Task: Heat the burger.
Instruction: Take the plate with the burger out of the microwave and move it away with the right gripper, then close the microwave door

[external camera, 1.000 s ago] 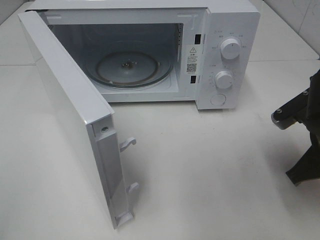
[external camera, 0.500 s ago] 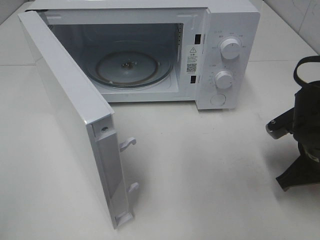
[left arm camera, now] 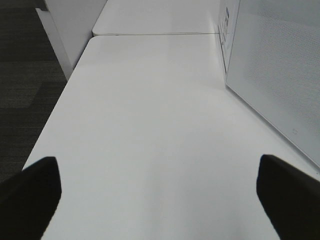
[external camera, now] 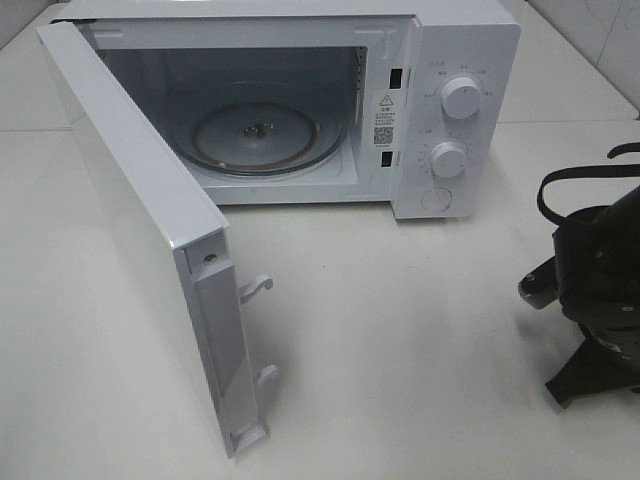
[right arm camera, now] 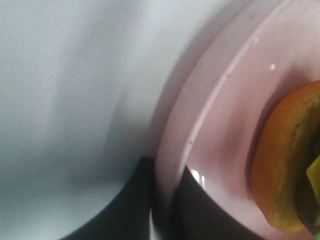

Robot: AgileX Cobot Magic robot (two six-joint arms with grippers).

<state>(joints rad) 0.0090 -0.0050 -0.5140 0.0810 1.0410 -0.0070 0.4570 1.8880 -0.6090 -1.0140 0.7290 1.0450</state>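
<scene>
White surface [external camera: 420,350] wide, seam between two tabletops behind; dark carpet floor [left arm camera: 25,75] beside its edge. White microwave [external camera: 460,60] at back, door [external camera: 140,230] swung fully open toward front left, glass turntable [external camera: 265,135] bare inside. Right hand [right arm camera: 162,210] at right edge, pressed together on rim of pink plate [right arm camera: 220,125]; burger [right arm camera: 287,160] on plate. Left hand [left arm camera: 157,192] spread wide, hovers over bare surface beside microwave wall.

My right arm [external camera: 600,290]: matte black housing showing at frame edge, black cable [external camera: 580,180] looping above it, small grey metal fitting [external camera: 533,288] projecting from its side. My left gripper [left arm camera: 160,192]: two blunt black fingers [left arm camera: 30,190], unmarked. Right gripper [right arm camera: 162,207]: dark glossy fingers [right arm camera: 125,205], blurring.
</scene>
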